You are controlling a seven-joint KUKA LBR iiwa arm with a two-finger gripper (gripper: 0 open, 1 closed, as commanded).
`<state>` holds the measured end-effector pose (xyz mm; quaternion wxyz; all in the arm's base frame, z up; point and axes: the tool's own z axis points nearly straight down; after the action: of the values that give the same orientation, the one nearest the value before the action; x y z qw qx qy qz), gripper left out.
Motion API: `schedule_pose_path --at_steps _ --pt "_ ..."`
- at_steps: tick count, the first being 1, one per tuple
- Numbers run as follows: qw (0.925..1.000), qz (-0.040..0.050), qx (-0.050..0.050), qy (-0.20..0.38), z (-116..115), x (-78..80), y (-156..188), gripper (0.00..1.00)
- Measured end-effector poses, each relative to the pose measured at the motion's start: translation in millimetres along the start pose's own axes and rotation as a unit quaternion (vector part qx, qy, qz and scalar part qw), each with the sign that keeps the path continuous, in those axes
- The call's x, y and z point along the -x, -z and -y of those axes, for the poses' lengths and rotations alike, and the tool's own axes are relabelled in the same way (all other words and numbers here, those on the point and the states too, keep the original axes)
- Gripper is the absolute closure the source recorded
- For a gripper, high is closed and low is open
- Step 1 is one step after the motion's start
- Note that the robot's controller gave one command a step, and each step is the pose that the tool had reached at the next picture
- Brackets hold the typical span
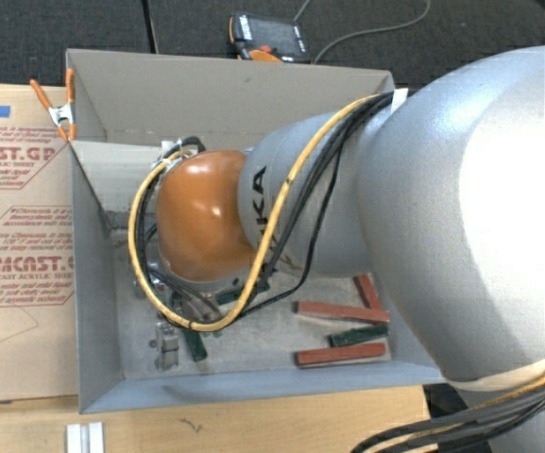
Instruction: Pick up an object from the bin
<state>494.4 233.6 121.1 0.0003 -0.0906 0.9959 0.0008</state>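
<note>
My gripper (167,344) reaches down under the orange wrist cover into the front left part of the bin, close to the floor. A small dark green piece (196,345) lies right beside it on the right, partly under the cables; whether they touch is not visible. Further right, near the front wall, lie a red-brown flat stick (340,354), a second red-brown stick (343,311) above it, and a dark green block (355,338) between them.
The arm and its orange cover hide the middle and right of the bin. A third red-brown stick (366,291) pokes out from under the arm at the right. Bare floor shows between the gripper and the sticks.
</note>
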Motion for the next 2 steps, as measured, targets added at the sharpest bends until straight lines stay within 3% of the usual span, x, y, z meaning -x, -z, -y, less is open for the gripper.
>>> schedule_pose_path --at_steps 1,2 --pt "1.0 -0.001 -0.001 -0.008 56.9 -10.8 -54.2 0.0" --pt "1.0 0.0011 -0.002 0.008 107.3 13.4 -51.2 0.0"
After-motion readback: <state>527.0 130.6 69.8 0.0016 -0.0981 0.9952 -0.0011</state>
